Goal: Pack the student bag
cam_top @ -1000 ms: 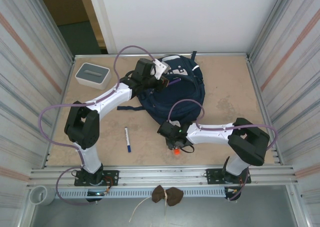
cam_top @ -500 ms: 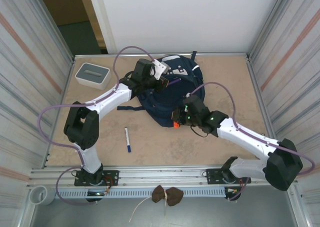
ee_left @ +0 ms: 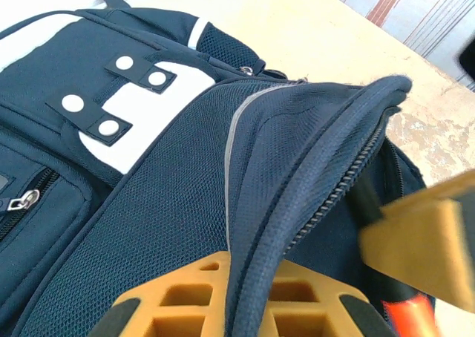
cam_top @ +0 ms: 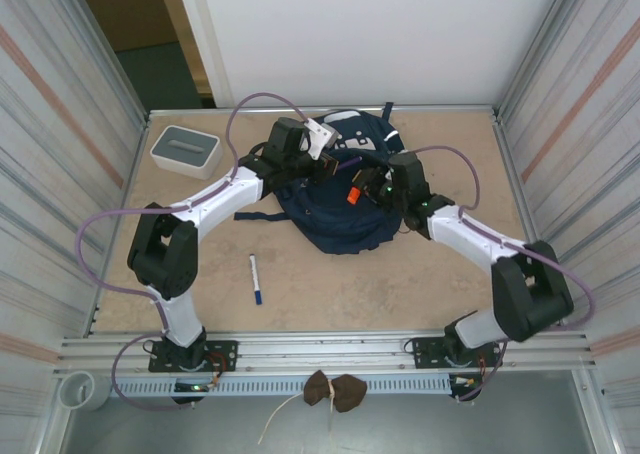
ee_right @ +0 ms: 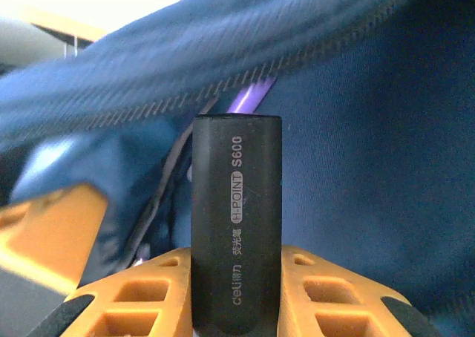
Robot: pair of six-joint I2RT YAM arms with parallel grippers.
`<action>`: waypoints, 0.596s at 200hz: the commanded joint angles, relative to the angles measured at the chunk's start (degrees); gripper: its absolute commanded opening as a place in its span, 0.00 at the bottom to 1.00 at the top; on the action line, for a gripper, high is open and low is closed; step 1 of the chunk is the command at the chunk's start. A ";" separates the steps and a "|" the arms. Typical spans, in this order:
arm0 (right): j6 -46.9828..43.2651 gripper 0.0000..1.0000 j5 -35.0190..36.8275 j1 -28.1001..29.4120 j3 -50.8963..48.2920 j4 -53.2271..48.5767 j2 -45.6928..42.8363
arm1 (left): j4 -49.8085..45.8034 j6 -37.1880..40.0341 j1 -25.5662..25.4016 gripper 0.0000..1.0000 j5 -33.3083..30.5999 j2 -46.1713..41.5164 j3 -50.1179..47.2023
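Navy student bag (cam_top: 345,214) lies at upper centre of table (cam_top: 450,274). Zip edge pinched by left hand (cam_top: 328,162), pressed together on fabric, holding mouth agape. Black marker (ee_right: 236,226) clamped in right hand (cam_top: 368,189), poised at opening, seemingly not yet inside. Judged mid-task: marker to drop in; white pen (cam_top: 255,278) at lower left of table unpacked; zip to close. Table tan, scuffed board; grey-white box (cam_top: 186,149) upper left. Striped curtain-like side walls (cam_top: 60,174), white back wall (cam_top: 380,34).
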 commanded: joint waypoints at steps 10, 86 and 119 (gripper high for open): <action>10.15 0.19 3.53 -0.07 5.82 7.49 6.92 | 4.58 -2.36 -0.16 0.00 3.19 -3.01 2.92; 1.01 0.53 2.26 -0.84 13.36 1.36 12.38 | 4.76 -2.43 -0.35 0.00 2.39 -3.95 2.26; -6.37 0.59 3.28 -0.49 8.63 -4.59 4.10 | 4.94 -2.24 -0.01 0.00 1.86 -4.34 1.94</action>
